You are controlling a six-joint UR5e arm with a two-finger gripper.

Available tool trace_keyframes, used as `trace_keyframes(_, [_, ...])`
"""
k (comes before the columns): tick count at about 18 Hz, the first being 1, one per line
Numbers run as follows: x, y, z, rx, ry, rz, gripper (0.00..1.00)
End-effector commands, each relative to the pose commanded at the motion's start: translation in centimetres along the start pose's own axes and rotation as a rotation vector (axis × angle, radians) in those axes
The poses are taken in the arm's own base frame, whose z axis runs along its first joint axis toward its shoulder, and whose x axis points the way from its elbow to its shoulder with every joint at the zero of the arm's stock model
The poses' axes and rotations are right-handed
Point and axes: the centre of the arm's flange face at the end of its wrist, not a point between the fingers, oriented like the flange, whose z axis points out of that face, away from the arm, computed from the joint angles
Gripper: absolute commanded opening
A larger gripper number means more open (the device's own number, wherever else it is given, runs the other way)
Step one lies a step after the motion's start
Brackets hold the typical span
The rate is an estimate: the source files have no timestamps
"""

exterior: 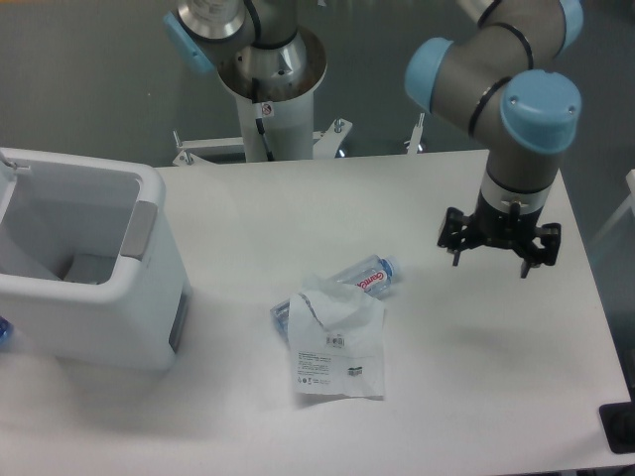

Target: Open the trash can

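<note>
A white desk [446,397] fills most of the view, with a grey floor behind it and the arm's white pedestal [273,119] at its far edge. The trash can [94,273] stands at the desk's left edge, upright with its mouth facing up and its inside visible; its long axis runs roughly left to right, and the grey tab [140,230] sits on the right rim. The pincer [499,256] hangs over the right side, fingers spread wide, holding nothing. A bottle [369,275] and a plastic bag [335,342] lie mid-desk, touching.

Arm [496,74] bent downward, gripper [499,260] hanging vertical, its 2 fingers spread apart, holding nothing.
</note>
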Motion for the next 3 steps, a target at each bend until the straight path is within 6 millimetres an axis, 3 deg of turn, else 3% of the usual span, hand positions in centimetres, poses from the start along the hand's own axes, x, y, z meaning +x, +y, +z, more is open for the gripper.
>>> trace_keyframes(3, [-0.22,0.35,0.54,-0.004,0.005,0.002,1.00])
